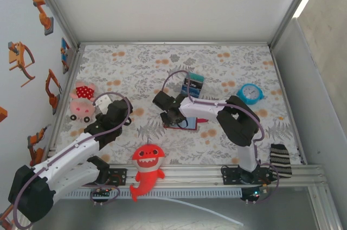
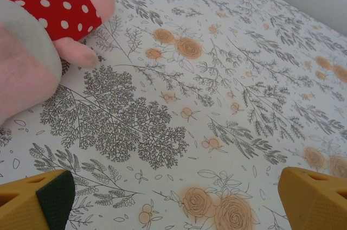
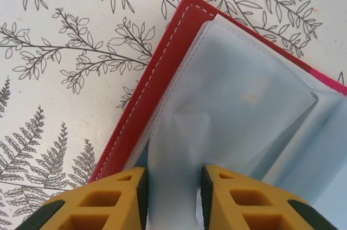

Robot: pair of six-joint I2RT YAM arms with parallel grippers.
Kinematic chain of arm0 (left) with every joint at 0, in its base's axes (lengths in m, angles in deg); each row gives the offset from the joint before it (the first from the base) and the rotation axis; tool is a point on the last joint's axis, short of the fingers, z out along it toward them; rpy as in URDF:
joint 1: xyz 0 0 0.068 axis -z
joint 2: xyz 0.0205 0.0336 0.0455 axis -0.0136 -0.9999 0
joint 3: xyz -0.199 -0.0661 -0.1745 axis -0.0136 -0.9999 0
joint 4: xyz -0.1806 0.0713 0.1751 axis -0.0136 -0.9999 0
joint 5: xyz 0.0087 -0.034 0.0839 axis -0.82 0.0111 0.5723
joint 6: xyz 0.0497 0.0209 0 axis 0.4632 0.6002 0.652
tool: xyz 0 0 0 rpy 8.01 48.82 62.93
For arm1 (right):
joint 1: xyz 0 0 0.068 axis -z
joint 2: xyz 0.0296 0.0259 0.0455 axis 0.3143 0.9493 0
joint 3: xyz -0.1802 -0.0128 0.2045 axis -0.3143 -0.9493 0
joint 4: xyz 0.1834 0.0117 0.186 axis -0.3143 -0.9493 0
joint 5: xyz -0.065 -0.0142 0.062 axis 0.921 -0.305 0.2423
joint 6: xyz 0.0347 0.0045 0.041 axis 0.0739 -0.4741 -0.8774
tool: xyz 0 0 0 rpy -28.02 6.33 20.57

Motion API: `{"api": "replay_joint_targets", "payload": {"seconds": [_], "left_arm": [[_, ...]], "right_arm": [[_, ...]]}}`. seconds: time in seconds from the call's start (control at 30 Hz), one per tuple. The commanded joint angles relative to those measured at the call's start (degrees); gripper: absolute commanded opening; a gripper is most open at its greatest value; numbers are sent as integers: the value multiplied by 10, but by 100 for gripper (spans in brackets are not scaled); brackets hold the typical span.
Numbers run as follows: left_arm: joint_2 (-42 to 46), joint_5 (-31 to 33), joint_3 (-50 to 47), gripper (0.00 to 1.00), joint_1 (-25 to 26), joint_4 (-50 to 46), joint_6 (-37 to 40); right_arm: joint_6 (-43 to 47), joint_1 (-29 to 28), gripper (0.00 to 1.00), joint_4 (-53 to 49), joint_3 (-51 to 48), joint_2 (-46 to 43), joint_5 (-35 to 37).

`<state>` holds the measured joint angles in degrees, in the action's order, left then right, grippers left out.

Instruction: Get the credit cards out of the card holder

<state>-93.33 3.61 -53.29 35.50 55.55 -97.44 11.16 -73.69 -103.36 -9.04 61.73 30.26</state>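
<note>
The dark red card holder (image 1: 193, 127) lies open on the flowered cloth in the middle of the table. In the right wrist view its red stitched cover (image 3: 157, 78) frames bluish-grey inner panels (image 3: 238, 94). My right gripper (image 1: 174, 117) reaches down onto it, and its yellow fingers (image 3: 172, 178) are closing around one panel, which buckles up between the pads. The credit cards are hidden under the panels. My left gripper (image 1: 112, 112) hovers over bare cloth at the left, open wide (image 2: 176, 197), with nothing between its fingers (image 2: 43, 200).
A pink plush toy with a red dotted patch (image 1: 81, 102) (image 2: 38, 29) sits just left of the left gripper. A teal-blue-black striped block (image 1: 193, 84) stands behind the card holder. A blue alarm clock (image 1: 250, 93), a red shark toy (image 1: 146, 167) and a striped sock (image 1: 281, 159) lie around.
</note>
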Motion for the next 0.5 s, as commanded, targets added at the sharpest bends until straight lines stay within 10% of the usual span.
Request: {"api": "replay_joint_targets", "payload": {"seconds": [0.0, 0.47], "left_arm": [[-7, -11, 16, 97, -4, -8, 20], [-61, -90, 69, 97, -4, 34, 92]], "right_arm": [[-10, -3, 27, -8, -20, -7, 12], [-26, -3, 21, -8, -33, -61, 62]]}}
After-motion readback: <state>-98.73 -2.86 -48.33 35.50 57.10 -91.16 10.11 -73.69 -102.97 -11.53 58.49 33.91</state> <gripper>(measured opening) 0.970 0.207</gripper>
